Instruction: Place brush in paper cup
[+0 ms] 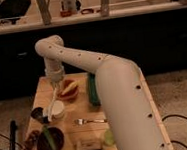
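My gripper [57, 86] points down over the back left of the wooden table, just above the white paper cup [57, 110]. It is opening around the brush [53, 103]. The brush's white stick slants down and to the left from the fingers, and its lower end reaches the cup's rim. I cannot see the brush's small dark head. The arm sweeps in from the lower right and hides the right side of the table.
A grey metal cup [38, 114] stands left of the paper cup. There is a red bowl of fruit [68, 89], a long green object [92, 89], a silver fork [90, 121], a dark bowl [48, 141], a light green cup [108, 137] and a small box [88, 145]. The table's [41, 90] left edge is close.
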